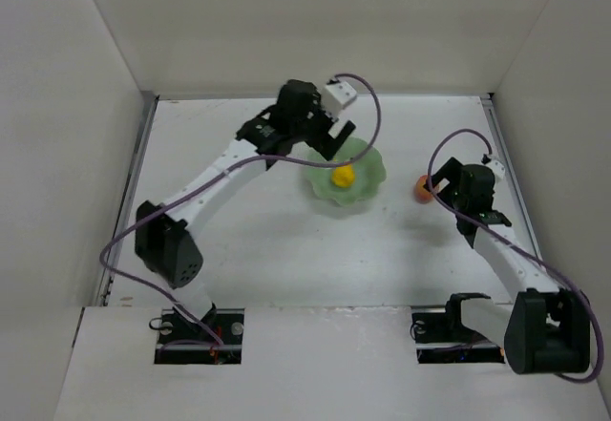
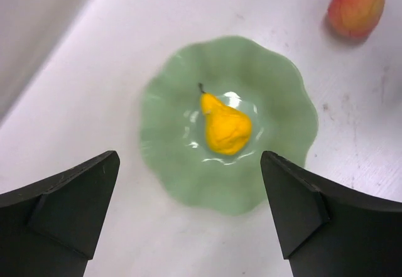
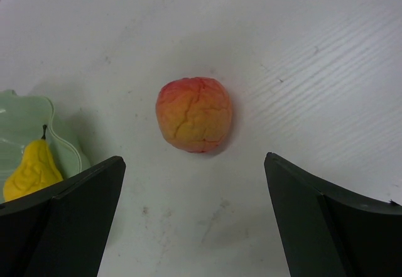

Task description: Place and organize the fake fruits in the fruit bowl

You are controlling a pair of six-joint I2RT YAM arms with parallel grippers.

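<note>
The yellow pear (image 1: 343,176) (image 2: 225,127) lies inside the mint-green scalloped fruit bowl (image 1: 368,189) (image 2: 169,110) at mid-table. My left gripper (image 1: 337,140) (image 2: 188,195) hovers above the bowl's far-left rim, open and empty. The orange-red peach (image 1: 421,188) (image 3: 193,114) (image 2: 356,9) sits on the table just right of the bowl. My right gripper (image 1: 441,192) (image 3: 195,195) is open and empty, right beside the peach, which lies ahead of its fingers and not between them. The pear (image 3: 31,171) and bowl rim (image 3: 59,142) also show at the left of the right wrist view.
White walls enclose the white table (image 1: 267,240) on the left, back and right. The left arm (image 1: 220,173) stretches diagonally over the table's left half. The right arm (image 1: 501,249) runs along the right side near the wall.
</note>
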